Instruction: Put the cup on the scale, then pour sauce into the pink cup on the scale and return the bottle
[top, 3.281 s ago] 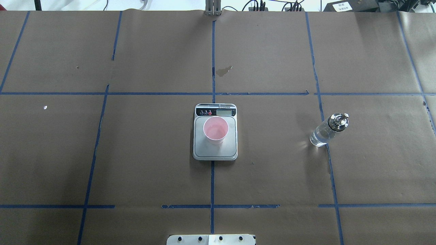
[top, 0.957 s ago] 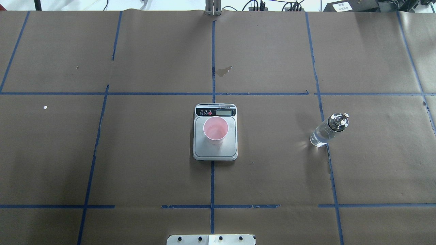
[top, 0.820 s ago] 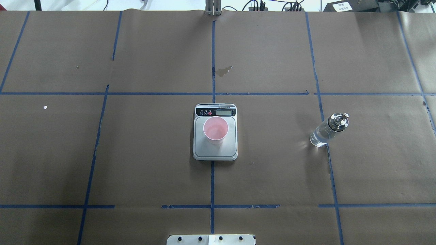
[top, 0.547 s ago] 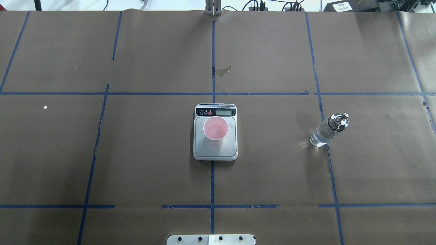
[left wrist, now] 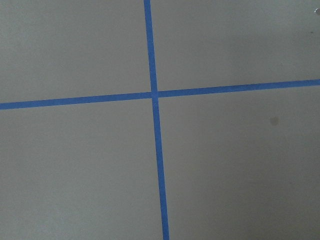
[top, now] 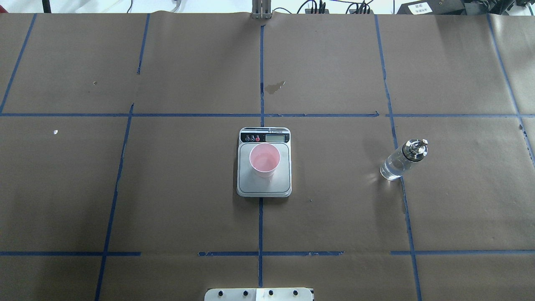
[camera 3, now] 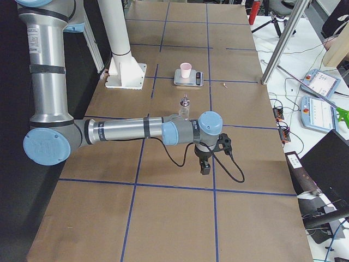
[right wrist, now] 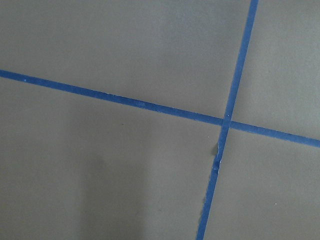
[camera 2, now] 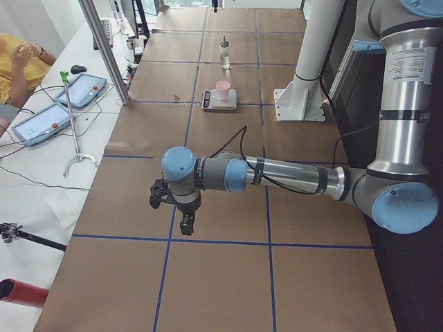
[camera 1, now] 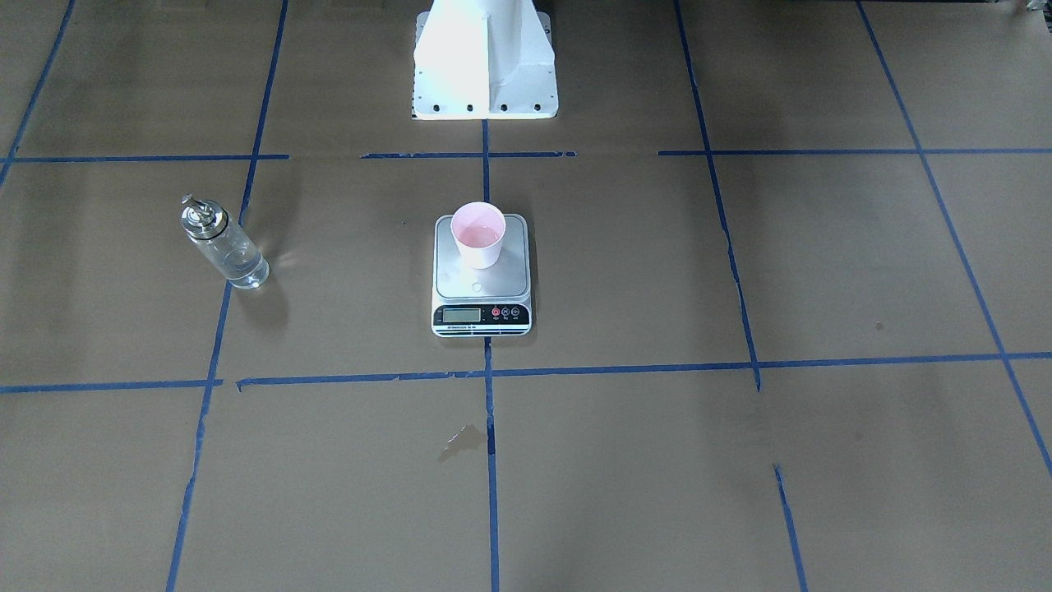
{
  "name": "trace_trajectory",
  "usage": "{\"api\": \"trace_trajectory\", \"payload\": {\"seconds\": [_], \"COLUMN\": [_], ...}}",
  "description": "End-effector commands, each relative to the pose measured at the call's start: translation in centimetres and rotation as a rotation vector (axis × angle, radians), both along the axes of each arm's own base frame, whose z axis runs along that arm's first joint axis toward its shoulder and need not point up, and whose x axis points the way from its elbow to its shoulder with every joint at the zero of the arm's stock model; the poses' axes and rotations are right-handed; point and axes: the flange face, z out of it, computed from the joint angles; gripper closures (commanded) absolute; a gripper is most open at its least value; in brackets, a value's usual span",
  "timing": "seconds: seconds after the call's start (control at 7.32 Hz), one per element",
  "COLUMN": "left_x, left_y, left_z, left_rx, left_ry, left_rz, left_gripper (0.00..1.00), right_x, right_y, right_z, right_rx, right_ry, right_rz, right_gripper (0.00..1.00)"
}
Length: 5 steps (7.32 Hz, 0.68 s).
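Taking the table lengthwise from the robot's left end: the black two-finger left gripper (camera 2: 185,227) is hanging fingers-down well above the brown paper-covered table (top: 167,188). It is hanging beside a crossing of blue tape lines (left wrist: 154,94) that is filling its wrist camera. Only the side view is catching this gripper, and its jaws are wide apart.

Farther along, at the table's middle, the flat white rectangular scale (top: 276,186) with a silver-grey platform is lying across the centre tape line. Its display edge is pointing away from the robot. The small pale pink tapered paper cup (top: 264,159) is standing upright at about the middle of the platform.

Beyond that, well apart from the scale on the robot's right, the small clear glass bottle (top: 396,165) with a shiny metal pourer cap is standing upright on a tape line. The clear, colourless sauce (top: 389,171) is sitting inside it.

Farthest, the right gripper (camera 3: 204,167) is hanging fingers-down over the paper near another tape crossing. Likewise, its jaws are standing wide apart.
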Motion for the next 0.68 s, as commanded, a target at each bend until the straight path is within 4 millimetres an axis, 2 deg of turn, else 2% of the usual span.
{"api": "trace_trajectory", "payload": {"seconds": [0.0, 0.14, 0.41, 0.55], "left_x": [-0.1, -0.2, -0.3, -0.4], "left_y": [-0.1, 0.2, 0.2, 0.3], "left_z": [0.3, 0.3, -0.1, -0.9], "left_rx": [0.031, 0.090, 0.101, 0.116], "left_ry": [-0.010, -0.010, -0.007, -0.003], "left_rz": [0.034, 0.096, 0.101, 0.100], "left_gripper": [0.00, 0.00, 0.00, 0.00], "right_x": [0.0, -0.1, -0.3, -0.3], "right_y": [0.0, 0.0, 0.0, 0.0], "right_z": [0.1, 0.1, 0.2, 0.1], "right_rx": [-0.001, -0.001, -0.004, -0.001], "right_ry": [0.004, 0.004, 0.001, 0.001], "right_rz": [0.000, -0.001, -0.003, -0.003], "right_gripper": [0.00, 0.00, 0.00, 0.00]}}
